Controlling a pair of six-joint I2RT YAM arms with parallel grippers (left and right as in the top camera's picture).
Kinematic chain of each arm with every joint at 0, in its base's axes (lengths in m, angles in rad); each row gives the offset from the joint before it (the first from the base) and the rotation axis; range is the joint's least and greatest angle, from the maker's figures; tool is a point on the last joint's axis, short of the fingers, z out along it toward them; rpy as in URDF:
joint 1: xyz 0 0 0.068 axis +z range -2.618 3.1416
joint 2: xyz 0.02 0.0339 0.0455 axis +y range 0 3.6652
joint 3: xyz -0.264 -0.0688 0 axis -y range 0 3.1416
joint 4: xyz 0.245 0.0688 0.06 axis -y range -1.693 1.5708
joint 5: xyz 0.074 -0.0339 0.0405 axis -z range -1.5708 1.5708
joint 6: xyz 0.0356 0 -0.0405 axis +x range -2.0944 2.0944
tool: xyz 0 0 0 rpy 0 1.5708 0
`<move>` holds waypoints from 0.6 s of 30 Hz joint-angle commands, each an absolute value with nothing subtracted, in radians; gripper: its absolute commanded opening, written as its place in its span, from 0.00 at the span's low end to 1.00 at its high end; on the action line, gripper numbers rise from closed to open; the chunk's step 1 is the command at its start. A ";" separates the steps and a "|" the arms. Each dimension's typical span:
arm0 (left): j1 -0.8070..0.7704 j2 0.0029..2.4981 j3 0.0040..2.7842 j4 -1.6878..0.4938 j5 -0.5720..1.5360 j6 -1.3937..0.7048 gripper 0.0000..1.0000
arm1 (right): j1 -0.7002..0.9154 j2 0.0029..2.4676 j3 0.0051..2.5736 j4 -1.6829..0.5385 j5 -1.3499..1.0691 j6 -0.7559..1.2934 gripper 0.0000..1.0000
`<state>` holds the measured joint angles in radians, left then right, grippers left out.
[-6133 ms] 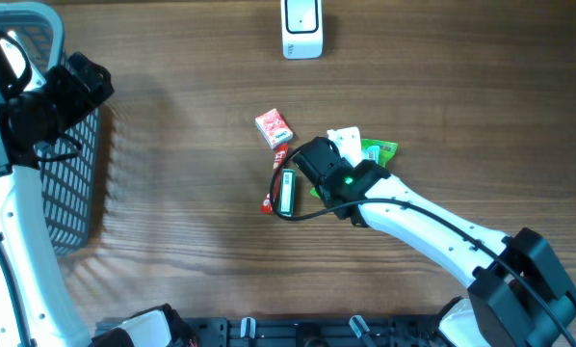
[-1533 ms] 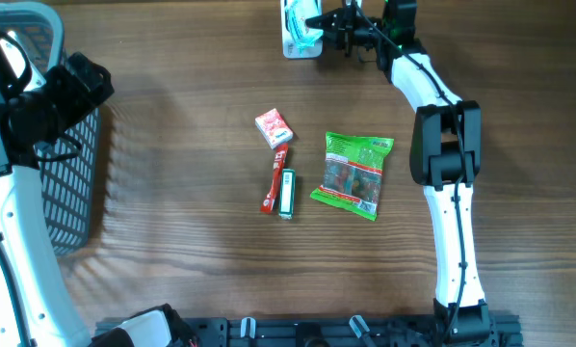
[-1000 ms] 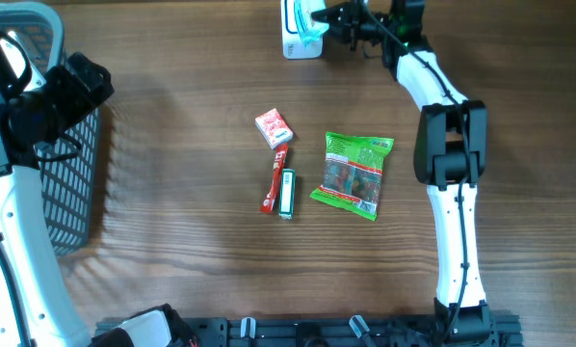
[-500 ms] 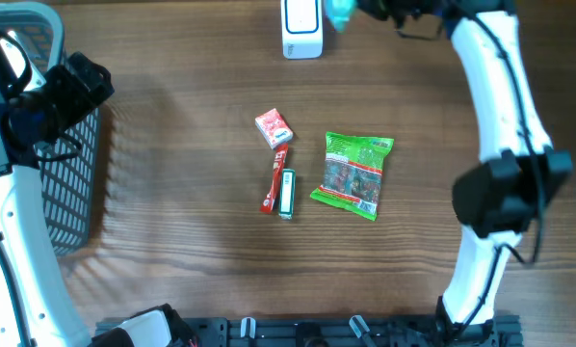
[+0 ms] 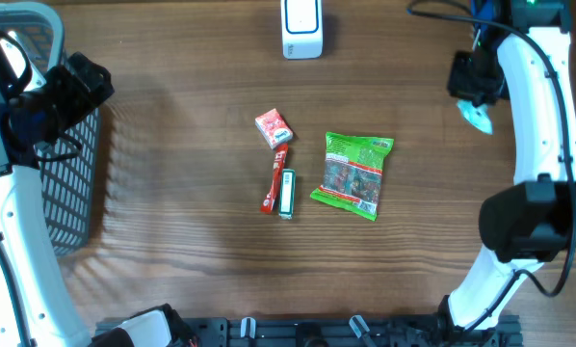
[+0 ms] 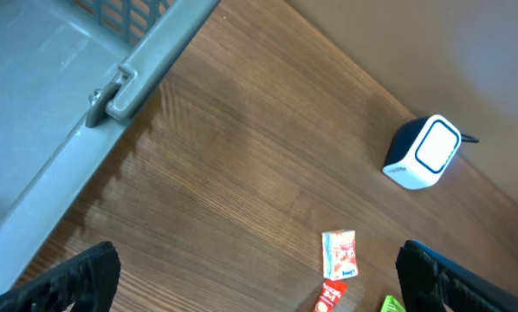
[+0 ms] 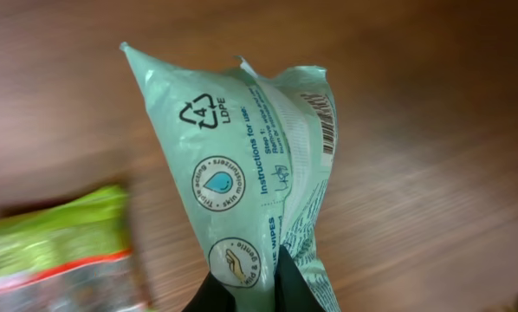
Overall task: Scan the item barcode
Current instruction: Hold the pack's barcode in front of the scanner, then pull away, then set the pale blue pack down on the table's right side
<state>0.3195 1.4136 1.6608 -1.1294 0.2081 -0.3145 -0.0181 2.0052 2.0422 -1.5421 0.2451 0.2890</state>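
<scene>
A pale green wipes packet (image 7: 259, 173) hangs in my right gripper (image 7: 252, 284), which is shut on its lower edge; a barcode (image 7: 324, 121) runs along the packet's right seam. From overhead the packet (image 5: 478, 117) and right gripper (image 5: 472, 99) are above the table's far right, well to the right of the white scanner (image 5: 301, 28). My left gripper (image 6: 263, 282) is open and holds nothing, up by the basket (image 6: 60, 78); its view also takes in the scanner (image 6: 424, 153).
Mid-table lie a small red box (image 5: 274, 127), a red stick pack (image 5: 274, 185), a green-and-white tube (image 5: 286, 194) and a green snack bag (image 5: 353, 173). A grey mesh basket (image 5: 71, 173) stands at the left edge.
My right arm has swung from in front of the scanner out to the far right and a little nearer, still carrying the wipes packet. The left arm has not moved.
</scene>
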 commanded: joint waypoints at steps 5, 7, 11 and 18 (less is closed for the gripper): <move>0.316 1.413 1.669 -1.127 0.220 -0.295 1.00 | -0.106 2.011 1.748 -1.360 0.359 0.288 0.05; 0.316 1.413 1.669 -1.127 0.220 -0.295 1.00 | -0.114 2.011 1.703 -1.327 0.359 0.279 0.05; 0.316 1.413 1.669 -1.127 0.220 -0.295 1.00 | -0.117 2.011 1.622 -1.280 0.363 0.233 0.09; 0.316 1.413 1.669 -1.127 0.220 -0.295 1.00 | -0.117 2.011 1.564 -1.226 0.349 0.226 1.00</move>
